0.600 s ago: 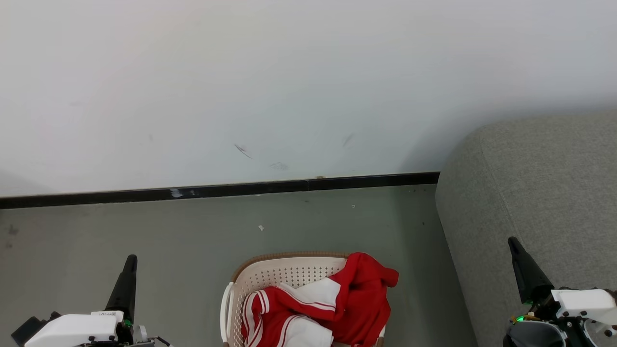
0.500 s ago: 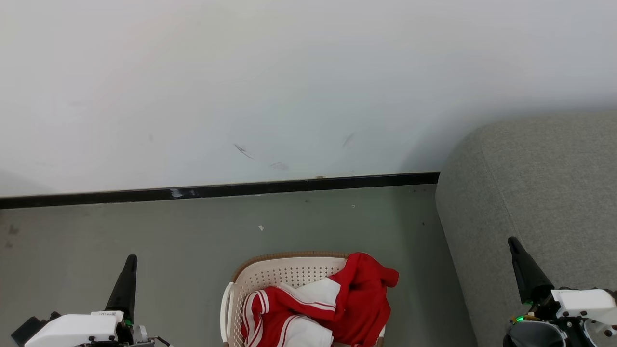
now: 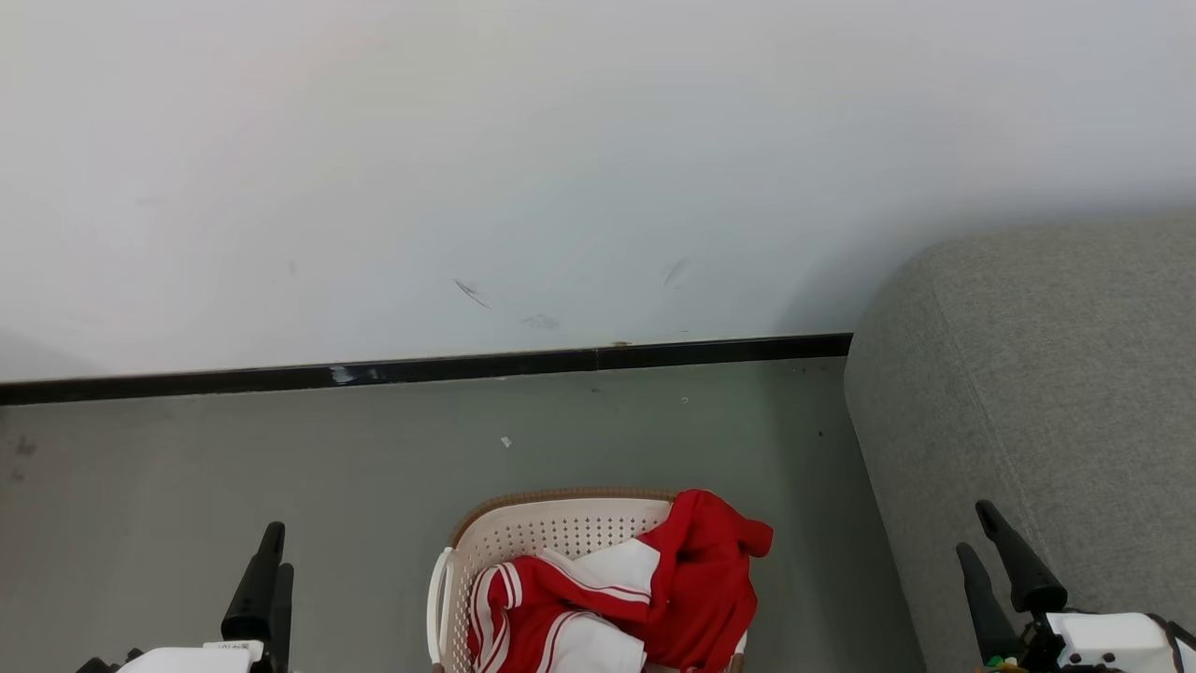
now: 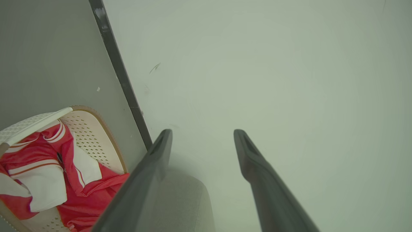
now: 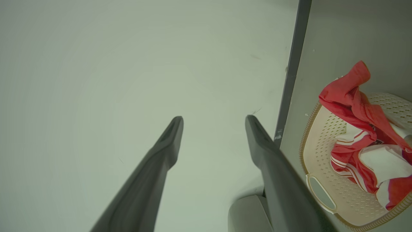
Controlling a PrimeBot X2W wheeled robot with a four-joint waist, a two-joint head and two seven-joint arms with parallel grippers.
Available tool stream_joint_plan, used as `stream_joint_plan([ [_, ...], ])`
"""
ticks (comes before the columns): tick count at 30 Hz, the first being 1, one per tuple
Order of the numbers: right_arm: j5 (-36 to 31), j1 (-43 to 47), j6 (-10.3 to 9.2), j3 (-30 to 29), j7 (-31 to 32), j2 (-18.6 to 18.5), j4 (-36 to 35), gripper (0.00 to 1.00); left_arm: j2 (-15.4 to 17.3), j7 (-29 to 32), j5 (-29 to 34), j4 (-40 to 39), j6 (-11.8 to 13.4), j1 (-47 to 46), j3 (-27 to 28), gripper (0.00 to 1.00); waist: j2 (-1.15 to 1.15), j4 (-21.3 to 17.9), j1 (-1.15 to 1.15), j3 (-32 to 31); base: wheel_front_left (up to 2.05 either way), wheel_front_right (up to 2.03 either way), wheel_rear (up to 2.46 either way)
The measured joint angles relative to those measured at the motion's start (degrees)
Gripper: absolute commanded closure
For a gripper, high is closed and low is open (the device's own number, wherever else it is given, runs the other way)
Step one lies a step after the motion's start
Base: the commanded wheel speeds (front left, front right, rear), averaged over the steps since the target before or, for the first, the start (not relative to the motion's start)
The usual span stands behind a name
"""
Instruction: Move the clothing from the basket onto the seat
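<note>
While both arms hang low at the bottom corners of the head view, the basket (image 3: 523, 535) sits on the floor (image 3: 280, 449) right between them, hard against the bottom edge of that view. The clothing (image 3: 673, 579) is all in there, red and white, nothing on the seat (image 3: 1046, 374) yet, so by the look of it the job has not begun.

The left gripper (image 3: 277, 551) has its fingers spread wide and empty, and its wrist view confirms it: the left gripper (image 4: 202, 132) points at the bare wall (image 4: 289, 80) with a broad gap, the clothing (image 4: 35, 174) off to that view's lower left. The same goes for the right gripper (image 3: 974, 530), wide apart over the seat's near edge, holding nothing. From its wrist, the right gripper (image 5: 214, 119) also aims at the wall, the clothing (image 5: 360, 129) out to that view's right.

Here is what the next move hangs on. The heap lies inward of both sets of fingers and nearer the robot than where they point. It runs slantwise across the basket, from lower left up to a red fold draped over the right rim, on the seat's side. Neither arm looks clearly closer. The right probably has the better claim, since that fold leans its way and the seat is on its side. Either arm would have to swing inward and tip down.
</note>
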Motion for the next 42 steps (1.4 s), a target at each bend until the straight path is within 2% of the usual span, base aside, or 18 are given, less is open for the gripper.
stream_joint_plan([
  [16, -0.57, -0.83, 0.0, 0.77, -2.38, -0.04, -2.38, 0.0, 0.14, -1.44, -0.01, -0.43, -0.01, -0.08, 0.11, 0.0, 0.0, 0.06, 0.02, 0.1, 0.0, 0.0, 0.0],
  [24, -2.19, -0.97, 0.0, 1.88, -4.15, -0.11, -3.96, 0.0, 0.82, -2.77, 1.79, -1.49, -0.04, -0.92, 0.0, 0.0, 0.0, 0.12, 0.27, 0.01, 0.0, 0.0, 0.0],
  [32, -6.83, -1.15, 0.0, 3.82, -6.01, -1.58, -5.67, 0.0, 2.16, -5.04, 5.68, -3.05, -0.09, -1.03, -1.05, 0.0, 0.0, 0.13, 0.47, -0.11, 0.0, 0.0, 0.0],
  [39, -12.73, -2.37, 0.01, 5.78, -7.51, -3.56, -7.14, 0.0, 4.02, -7.15, 10.83, -3.59, -0.12, -1.21, -2.71, 0.0, 0.0, 0.13, 0.51, -0.12, 0.0, 0.0, 0.0],
  [42, -17.92, -2.43, 0.01, 7.06, -8.54, -5.54, -7.2, 0.0, 4.8, -8.16, 13.74, -3.75, -0.53, -1.23, -3.57, 0.0, 0.0, 0.13, 0.48, -0.08, 0.0, 0.0, 0.0],
])
